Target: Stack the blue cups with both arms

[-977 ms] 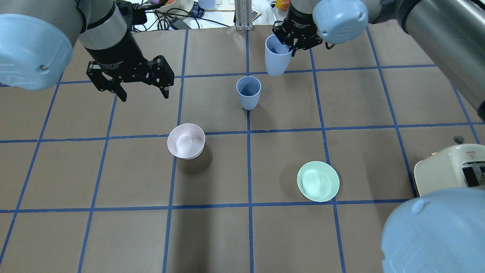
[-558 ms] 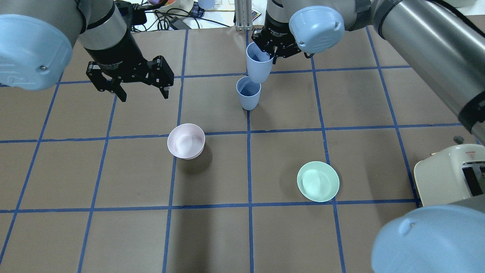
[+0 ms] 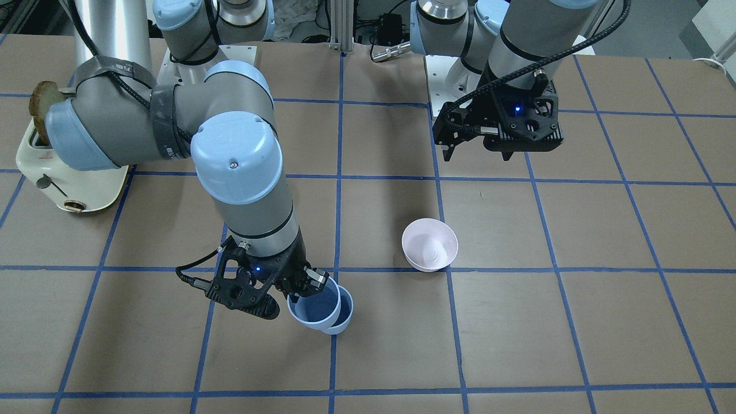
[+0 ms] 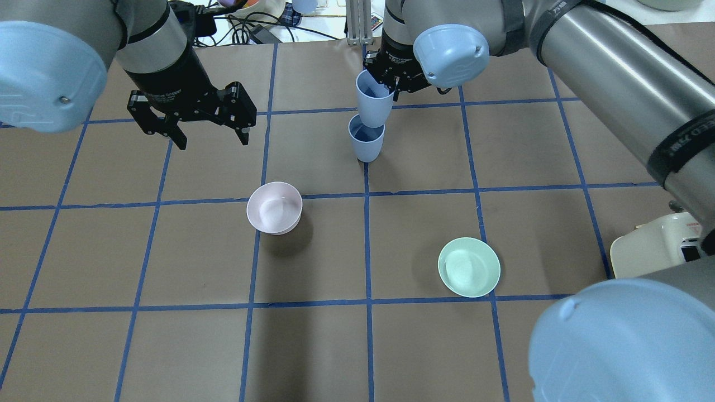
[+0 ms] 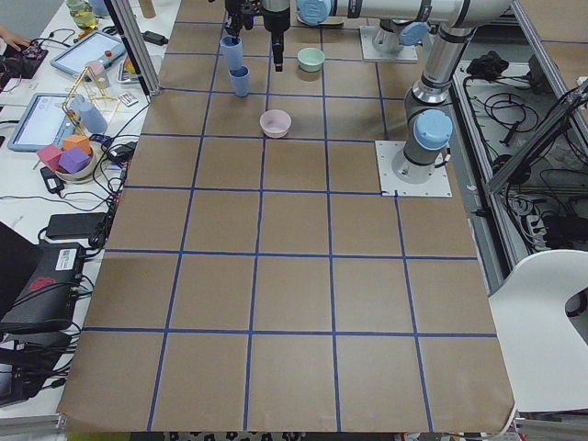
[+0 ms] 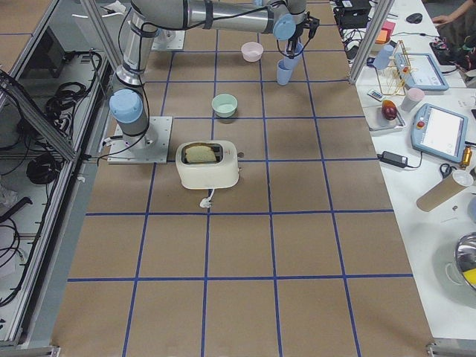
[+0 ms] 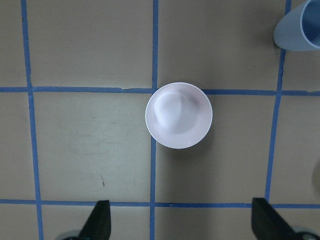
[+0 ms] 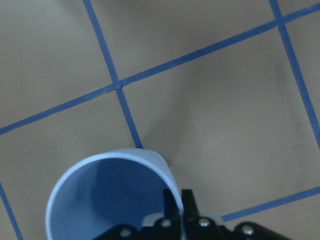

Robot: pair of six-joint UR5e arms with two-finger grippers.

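Since one second ago the right gripper has carried the held cup sideways toward the robot's left. The cup now hangs over the standing cup instead of beside it. The left gripper is at the same place as before.

In the overhead view the bottom of the held cup covers the far rim of the standing cup. It cannot be told whether the bottom is already inside the mouth or only above it, or whether the two touch. In the front-facing view the held cup hides most of the standing cup, and the right arm hides the green bowl. The right wrist view shows only the held cup, cut off at the lower edge. The toaster is partly covered in the overhead view.

The right gripper is pinching the rim of the held cup, with one finger inside and one outside. The left gripper is spread wide, grasps nothing, and hovers above the pink bowl.

Inside the held cup only its smooth blue bottom shows. Both bowls are round and glossy, and their insides show only their own walls. The cups are tapered, of matte plastic. The surface is brown paper with a grid of blue tape.
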